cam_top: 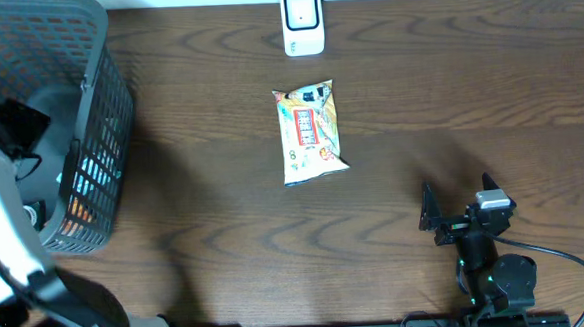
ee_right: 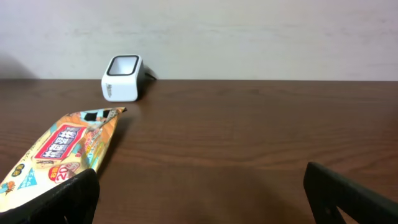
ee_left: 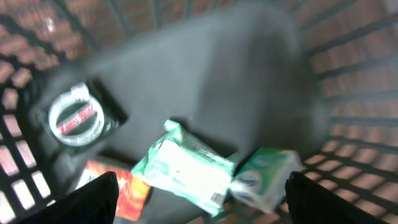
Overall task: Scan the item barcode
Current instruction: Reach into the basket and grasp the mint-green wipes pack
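Nothing is reaching the scanner [cam_top: 303,21] yet.
Left gripper [ee_left: 202,196] is hovering open, empty, in the basket [cam_top: 101,143]; right gripper [ee_right: 199,193] is idling open, empty.

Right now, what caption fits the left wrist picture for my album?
Open left gripper over the basket, a green-and-white packet and an orange packet lying inside.

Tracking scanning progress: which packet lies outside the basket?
The yellow snack packet, alone on the table near the white scanner. The others, such as the large green-and-white packet, lie inside the basket.
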